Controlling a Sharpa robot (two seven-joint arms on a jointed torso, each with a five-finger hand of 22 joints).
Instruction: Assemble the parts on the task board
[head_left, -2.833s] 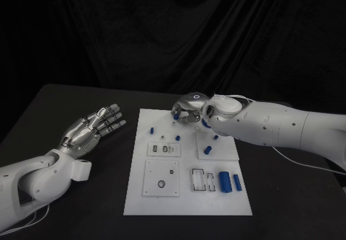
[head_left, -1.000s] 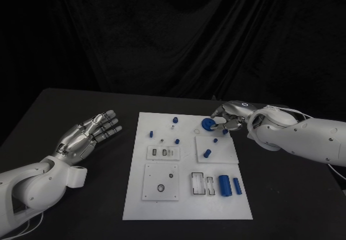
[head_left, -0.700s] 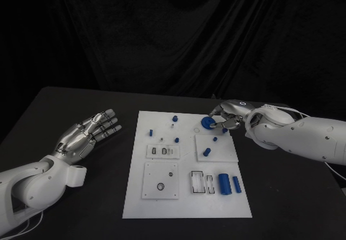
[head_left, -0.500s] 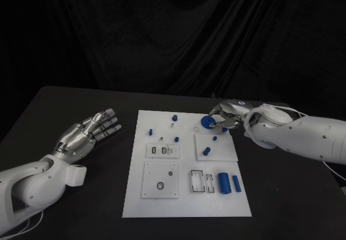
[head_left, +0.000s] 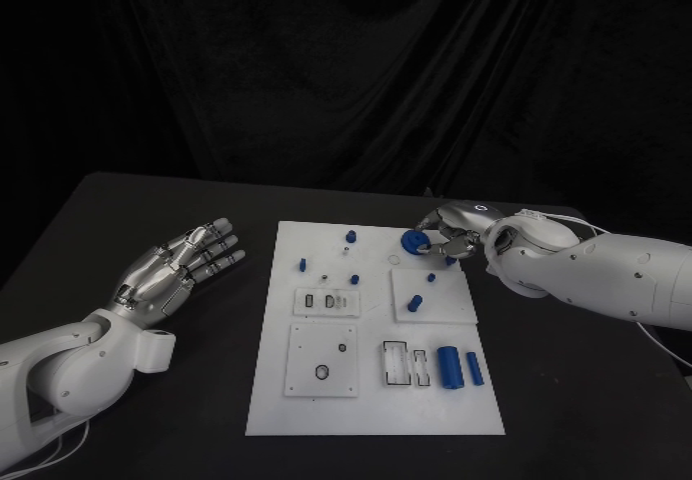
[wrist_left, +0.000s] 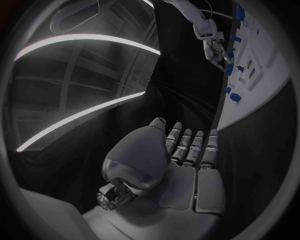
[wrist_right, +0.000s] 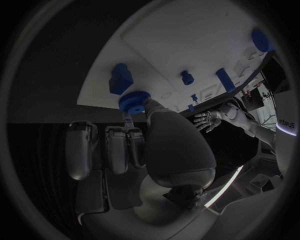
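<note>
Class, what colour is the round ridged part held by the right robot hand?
Blue. The round part shows best in the right wrist view, pinched by the right robot hand.

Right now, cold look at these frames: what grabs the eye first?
The right hand at the far right corner of the white task board, pinching a round blue knurled part between its fingertips. Next, the left hand, open and empty over the black table left of the board, and the two blue cylinders lying near the board's front right.

White task board (head_left: 374, 400), blue parts (head_left: 450, 365)
</note>
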